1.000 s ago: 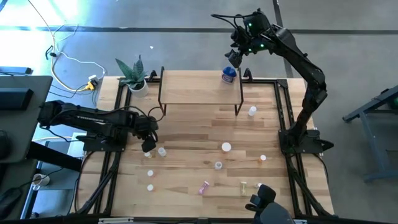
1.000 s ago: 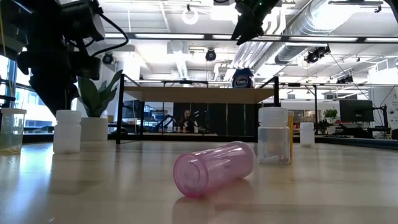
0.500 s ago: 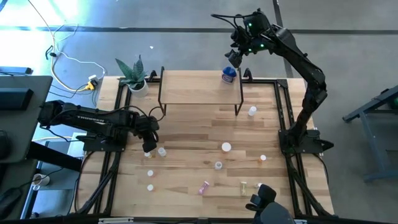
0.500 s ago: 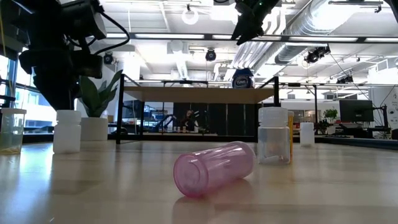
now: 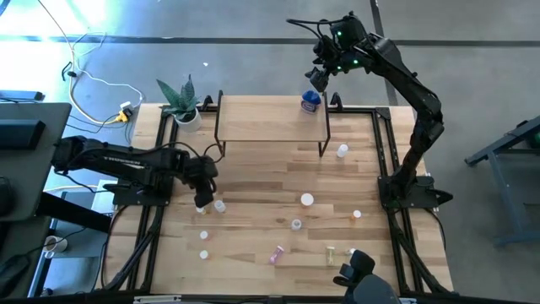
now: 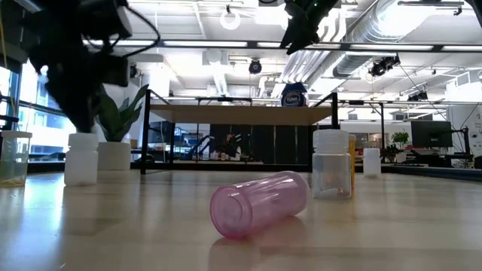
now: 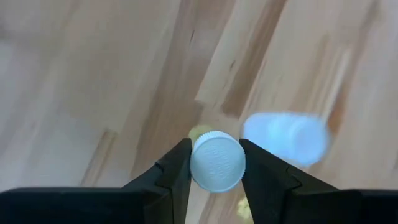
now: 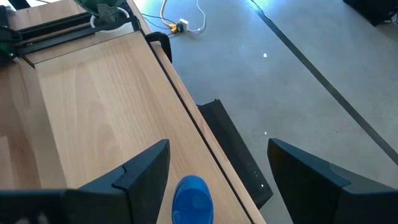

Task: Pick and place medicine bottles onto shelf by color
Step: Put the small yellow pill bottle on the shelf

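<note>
My left hand is clamped on a white-capped bottle, left of frame; it could slip if I lift fast.

The high view looks straight down from well above, taking in the whole light-wood slatted tabletop, both dark arms and the grey floor around it. The low view sits at table-top height, very near a pink translucent bottle lying on its side, and faces level across the table toward the small light-wood shelf on thin black legs and the room behind. The left wrist view looks closely down on the wood past its own dark fingers. The right wrist view looks down from above the shelf's back edge, sharing with the high view the round blue bottle cap
</note>
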### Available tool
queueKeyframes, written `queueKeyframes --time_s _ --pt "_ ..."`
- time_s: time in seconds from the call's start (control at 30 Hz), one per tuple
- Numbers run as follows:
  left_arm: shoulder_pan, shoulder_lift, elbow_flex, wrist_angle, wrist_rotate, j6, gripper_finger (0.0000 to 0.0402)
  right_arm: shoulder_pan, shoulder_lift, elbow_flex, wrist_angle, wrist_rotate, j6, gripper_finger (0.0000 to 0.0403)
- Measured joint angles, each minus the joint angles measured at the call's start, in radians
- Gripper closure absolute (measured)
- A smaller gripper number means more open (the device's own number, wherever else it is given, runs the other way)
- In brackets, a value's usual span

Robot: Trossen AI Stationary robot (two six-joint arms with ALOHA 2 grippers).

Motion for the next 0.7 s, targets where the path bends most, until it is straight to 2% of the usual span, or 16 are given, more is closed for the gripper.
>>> queueKeyframes --time_s 0.4,0.7 --pt "0.118 0.000 0.304 -0.141 -0.031 0.101 0.0287 0.000 0.000 0.000 0.000 0.000 0.000 0.0141" --pt "0.303 0.035 0.525 -0.140 -0.130 0.303 0.0287 0.000 0.000 0.000 0.000 0.000 0.001 0.0141"
